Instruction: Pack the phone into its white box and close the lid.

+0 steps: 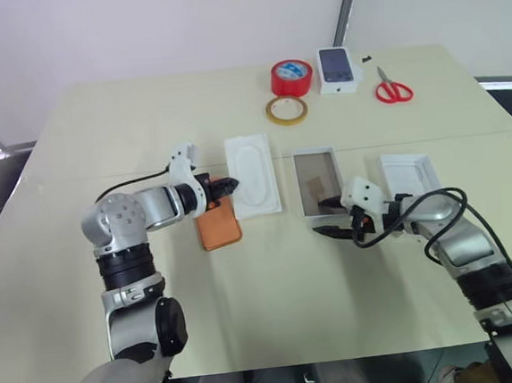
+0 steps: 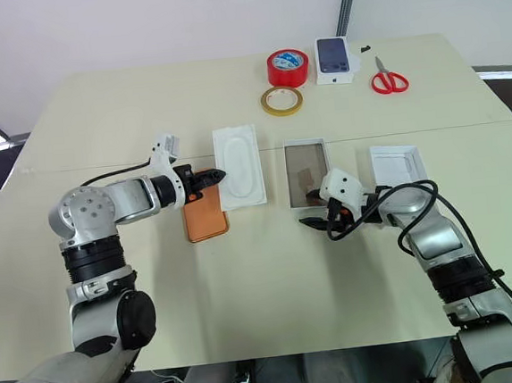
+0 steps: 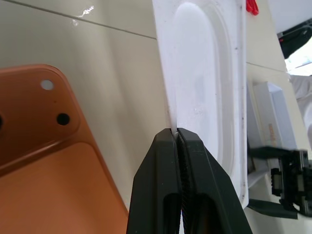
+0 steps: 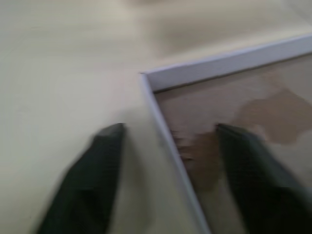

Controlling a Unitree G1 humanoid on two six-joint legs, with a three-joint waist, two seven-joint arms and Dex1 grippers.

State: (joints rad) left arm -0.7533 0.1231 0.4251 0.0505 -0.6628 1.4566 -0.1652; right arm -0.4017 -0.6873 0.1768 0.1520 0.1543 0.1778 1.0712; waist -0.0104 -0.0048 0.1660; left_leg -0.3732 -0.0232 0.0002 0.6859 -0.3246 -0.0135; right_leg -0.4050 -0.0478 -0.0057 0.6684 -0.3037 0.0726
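While the left gripper (image 3: 177,132) is clamped on the flat white insert's (image 1: 253,174) edge, the white box's (image 1: 316,183) near rim is straddled by the parted right gripper (image 4: 168,139), the box's length running toward the table's (image 1: 142,121) far edge.

A flat white insert (image 1: 253,175) embossed with an oval outline lies on a pale beige table (image 1: 143,130). Along the table's far edge sit a roll of red tape (image 1: 291,77) and, just in front of it, a thinner ring of yellowish tape (image 1: 286,110). Beside the red roll stands a small white box (image 1: 338,70) printed with a dark phone, and red-handled scissors (image 1: 391,87) lie just to its right. A seam runs across the tabletop.
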